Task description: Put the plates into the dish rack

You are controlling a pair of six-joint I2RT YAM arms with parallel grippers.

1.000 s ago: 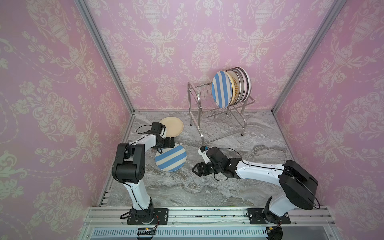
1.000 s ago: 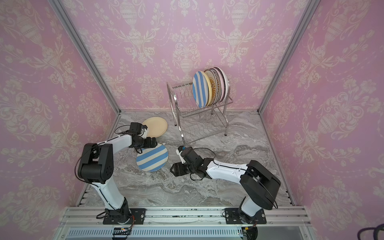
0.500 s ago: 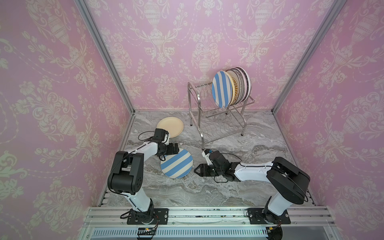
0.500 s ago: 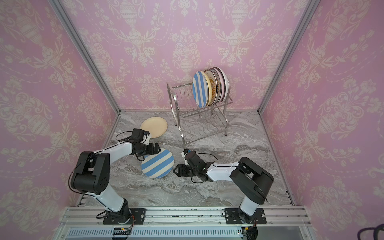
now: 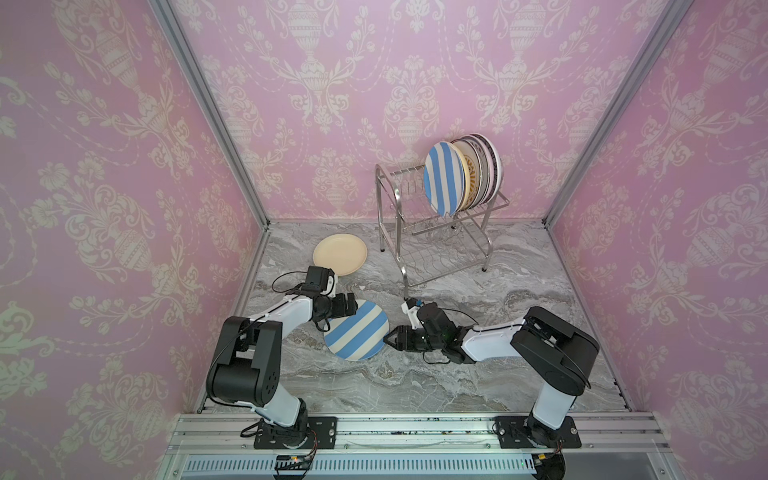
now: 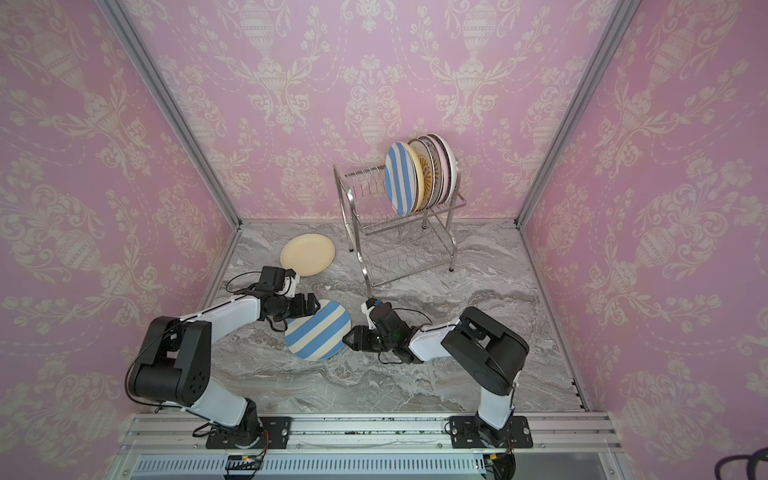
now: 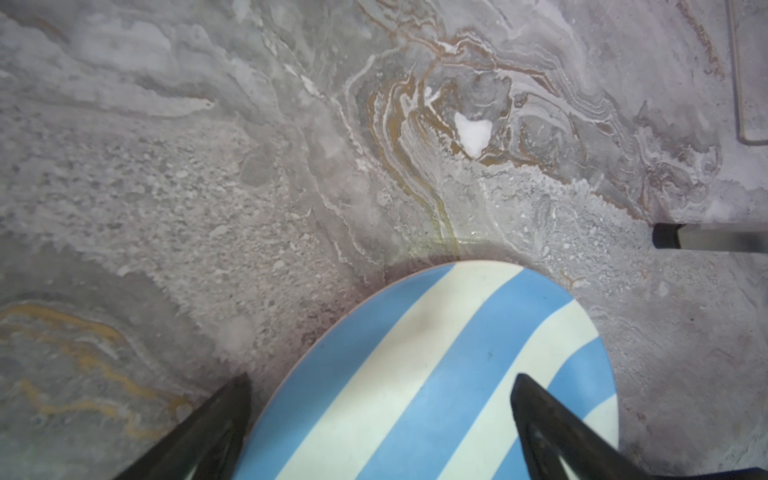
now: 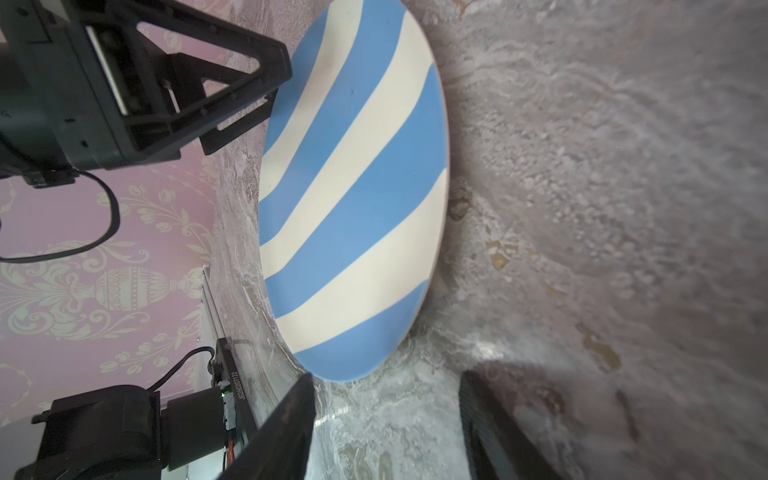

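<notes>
Left wrist view: round plate (image 7: 415, 374), broad blue-and-cream stripes, perhaps smudged.

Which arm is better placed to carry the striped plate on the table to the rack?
Right, probably. The right gripper has open jaws facing the near rim of the striped plate, and the dish rack stands on that arm's side. The left gripper only straddles the far rim, across from the rack.

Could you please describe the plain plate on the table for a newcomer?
Find the shiny steel wire dish rack at the back of the grey marble table. Left of it a round cream-yellow plate lies flat. Unlike the blue-and-white striped plate nearby, it is plain.
</notes>
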